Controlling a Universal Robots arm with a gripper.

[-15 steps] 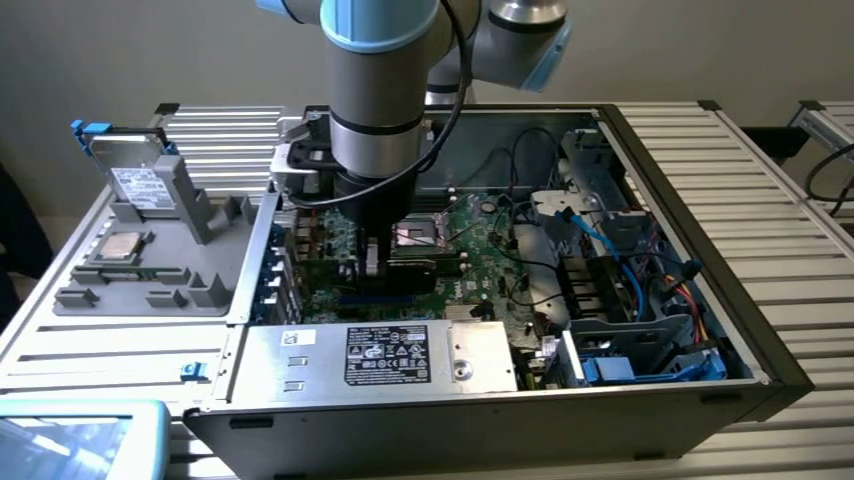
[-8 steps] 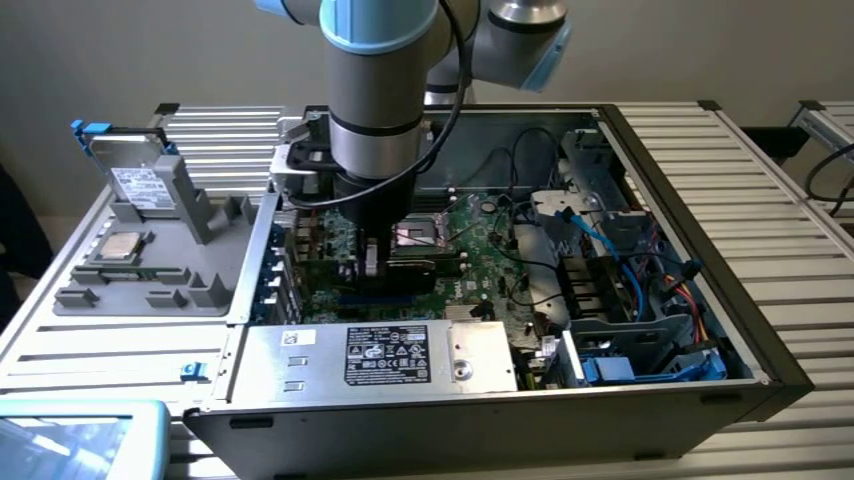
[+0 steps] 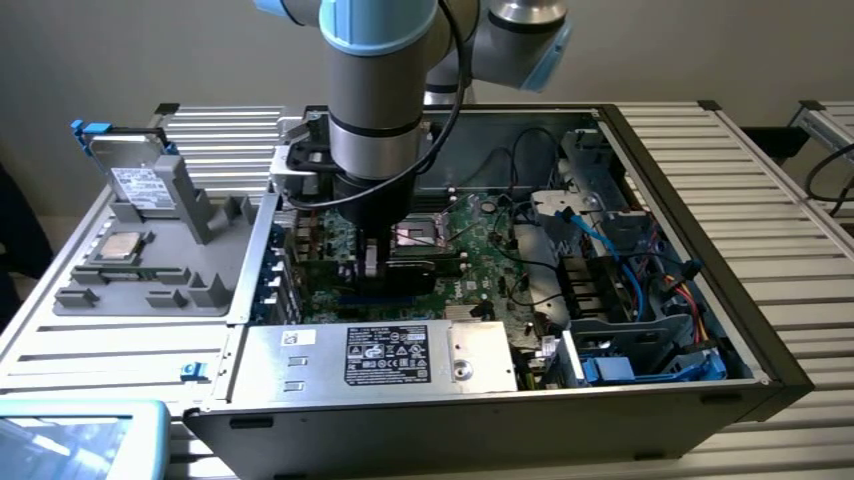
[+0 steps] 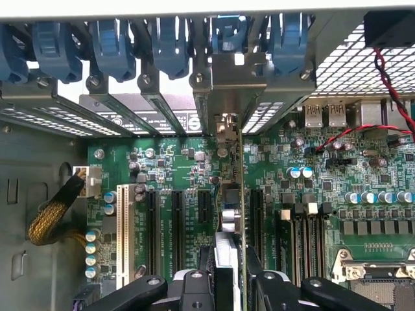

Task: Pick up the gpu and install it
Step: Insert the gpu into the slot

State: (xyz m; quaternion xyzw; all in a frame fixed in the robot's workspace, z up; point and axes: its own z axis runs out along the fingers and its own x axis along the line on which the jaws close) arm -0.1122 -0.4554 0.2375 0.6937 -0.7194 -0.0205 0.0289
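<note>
The gpu (image 3: 404,272), a green card with a black block, stands on edge low over the motherboard (image 3: 487,250) inside the open computer case. My gripper (image 3: 371,262) is shut on its top edge, the arm reaching straight down into the case. In the wrist view the gpu (image 4: 232,194) appears edge-on between my fingers (image 4: 194,288), in line with a black expansion slot. Its silver end bracket (image 4: 228,87) sits at the rear slot opening under the blue clips (image 4: 227,32). Whether the card's lower edge is in the slot is hidden.
A grey holder (image 3: 147,270) at the exterior view's left carries a silver drive (image 3: 134,180) with a white label and a processor chip (image 3: 120,245). The power supply (image 3: 387,355) lies along the case's near edge in the exterior view. Drive cage and cables (image 3: 627,290) crowd the exterior view's right. Other black slots (image 4: 175,227) flank the card.
</note>
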